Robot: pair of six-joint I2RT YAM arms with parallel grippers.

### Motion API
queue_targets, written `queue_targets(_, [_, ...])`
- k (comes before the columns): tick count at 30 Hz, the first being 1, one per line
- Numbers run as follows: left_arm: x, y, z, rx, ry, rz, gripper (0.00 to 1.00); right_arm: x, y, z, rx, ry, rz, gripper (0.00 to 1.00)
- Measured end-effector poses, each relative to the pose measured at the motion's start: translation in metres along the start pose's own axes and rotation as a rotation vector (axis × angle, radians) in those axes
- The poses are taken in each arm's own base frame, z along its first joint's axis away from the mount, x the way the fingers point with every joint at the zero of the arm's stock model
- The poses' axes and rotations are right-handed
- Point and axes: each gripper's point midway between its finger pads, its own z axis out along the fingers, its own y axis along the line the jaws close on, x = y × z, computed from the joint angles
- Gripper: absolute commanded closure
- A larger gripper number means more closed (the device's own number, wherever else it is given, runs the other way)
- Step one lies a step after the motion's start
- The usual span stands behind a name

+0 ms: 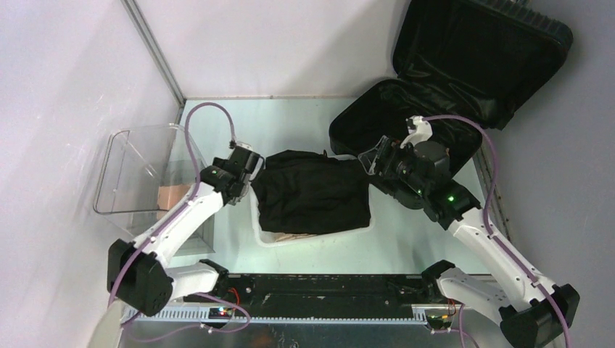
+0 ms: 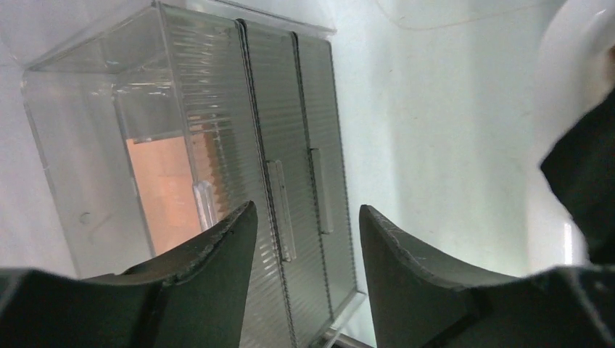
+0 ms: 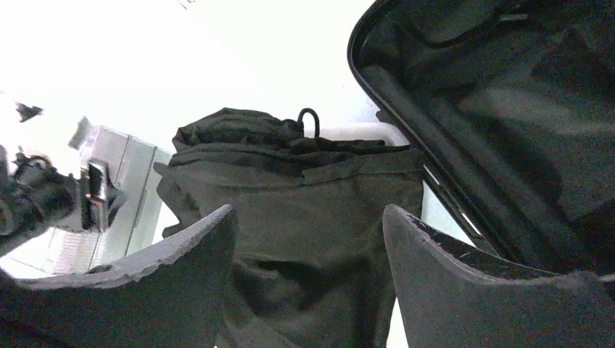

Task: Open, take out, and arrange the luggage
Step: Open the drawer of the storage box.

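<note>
Luggage [image 1: 435, 87] far right; garment [image 1: 312, 192] atop basket [image 1: 265, 238] just left of it; drawer box [image 1: 138, 170] far left.

Pale lilac walls [image 1: 65, 65] meet at a metal post [image 1: 154, 51] — pale green table [image 1: 290, 123].

Luggage [image 1: 479, 54] lies open; black garment [image 1: 312, 194] drapes the white basket [image 1: 272, 241] beside it

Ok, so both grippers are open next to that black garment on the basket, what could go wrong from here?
1. The black garment drapes over the rim of the white basket, so a pull by the left gripper or the right gripper might drag or tip the basket.
2. The right arm works close to the luggage, whose lid stands raised; a bump could bring the lid down.
</note>
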Motion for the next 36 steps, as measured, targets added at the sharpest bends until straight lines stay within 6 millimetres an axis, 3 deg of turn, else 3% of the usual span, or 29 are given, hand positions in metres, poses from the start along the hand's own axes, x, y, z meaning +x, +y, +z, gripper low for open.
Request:
queue_targets(14, [0.018,0.003,0.045,-0.224,0.155,0.239,0.52,-0.016,-0.015,-0.01,0.065,-0.045,0.049,0.19])
queue_targets(20, [0.03,0.01,0.05,-0.294,0.177,0.286,0.51,-0.015,-0.021,-0.011,0.088,-0.04,0.058,0.18])
queue_targets(30, [0.027,0.014,0.053,-0.35,0.166,0.296,0.54,-0.022,-0.028,-0.021,0.116,-0.066,0.063,0.16])
queue_targets(36, [0.036,0.016,0.055,-0.345,0.14,0.331,0.55,-0.026,-0.032,-0.023,0.126,-0.075,0.054,0.15])
